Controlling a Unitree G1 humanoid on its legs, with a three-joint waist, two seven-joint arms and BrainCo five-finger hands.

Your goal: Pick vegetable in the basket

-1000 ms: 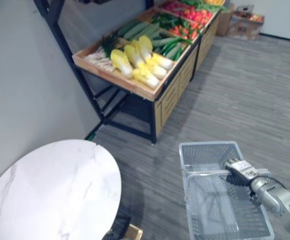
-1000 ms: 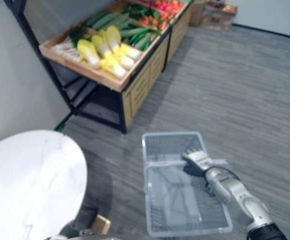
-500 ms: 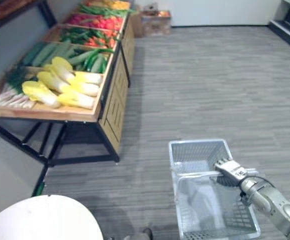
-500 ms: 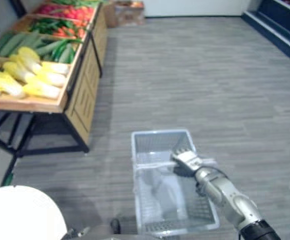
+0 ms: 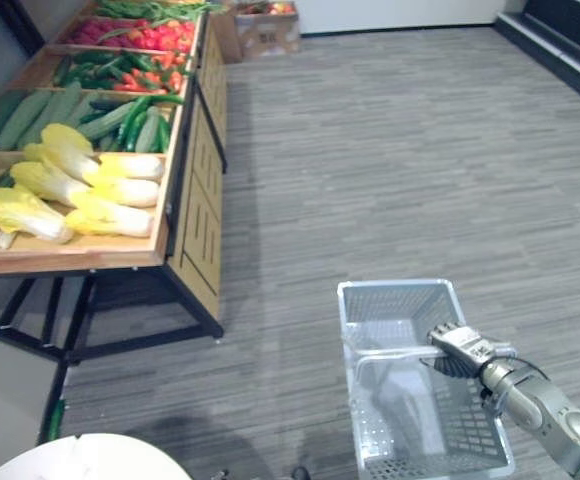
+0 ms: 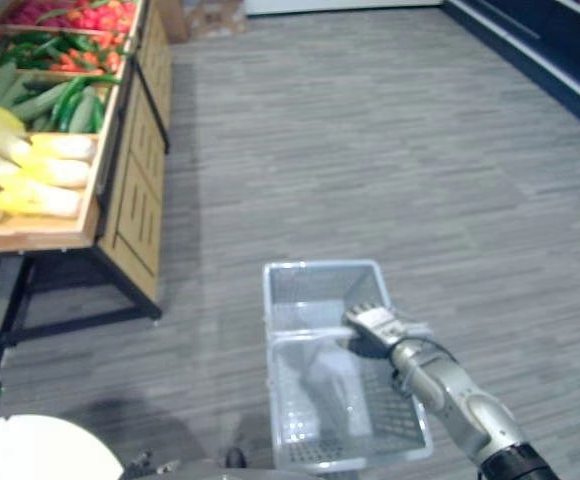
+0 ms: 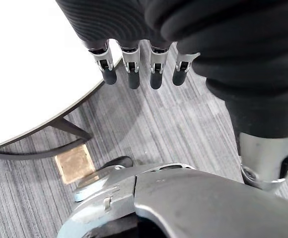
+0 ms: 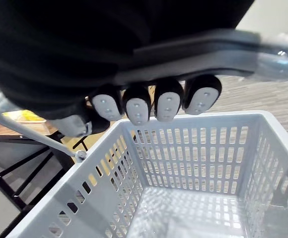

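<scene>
Right hand [image 5: 458, 347] with fingers [image 8: 166, 101] curled round the handle [image 5: 390, 352] of the grey mesh basket [image 5: 395, 290], above grey plank floor [image 5: 420, 150]. Left hand [image 7: 130, 73] with fingers straight and slightly apart, holding nothing, beside the edge of a white round table [image 7: 25, 74]. Vegetables [image 5: 110, 185] on the wooden display stand [image 5: 195, 230], well apart from the basket: yellow-white cabbages [image 5: 40, 210] nearest, long green vegetables [image 5: 120, 115] behind them, red vegetables [image 5: 140, 35] farther back. Cardboard box [image 5: 265, 25] at the stand's far end.
</scene>
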